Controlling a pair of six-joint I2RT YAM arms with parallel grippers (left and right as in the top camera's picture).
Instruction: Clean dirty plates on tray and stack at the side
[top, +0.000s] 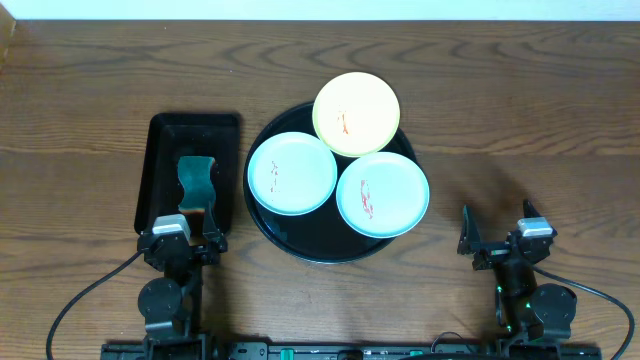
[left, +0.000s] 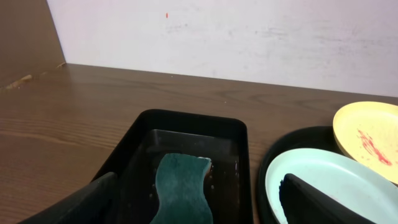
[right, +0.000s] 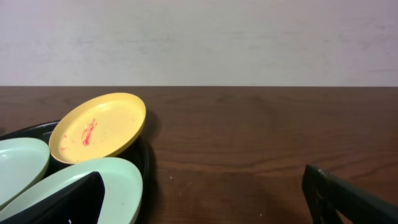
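A dark wood table runs back to a pale wall. Nearest, the left gripper (top: 185, 225) is spread wide and empty. The sponge (top: 198, 183) lies straight ahead of it, long axis pointing away along the rectangular tray (top: 160, 130), so this arm looks best placed for it. The right gripper (top: 497, 235), also spread and empty, faces bare wood. On the round tray (top: 320, 240) between them sit the left aqua plate (top: 292, 173) and the right aqua plate (top: 382, 193). Farthest is the yellow plate (right: 99, 124), which both wrist views show tilted.

Glossy black tray (top: 300, 245), wood-grain table (top: 80, 110)
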